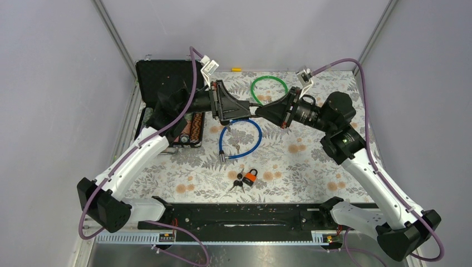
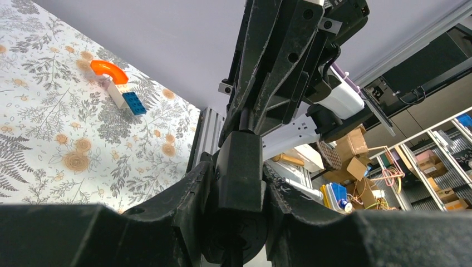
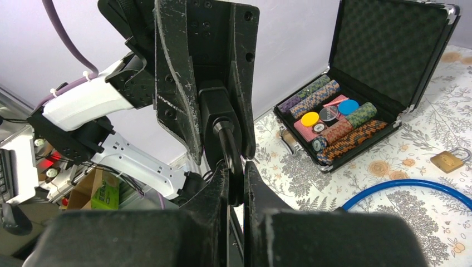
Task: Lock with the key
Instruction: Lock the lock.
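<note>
My two grippers meet in mid-air above the blue cable lock. My left gripper is shut on a black lock body, seen between its fingers in the left wrist view. My right gripper faces it and is shut at the lock's curved shackle. The shackle sticks out of the end of the lock body. An orange padlock with loose keys lies on the floral table nearer the bases.
An open black case of poker chips stands at the back left and also shows in the right wrist view. A green cable loop lies at the back. A brass padlock lies near the case. An orange arch and toy blocks lie on the table.
</note>
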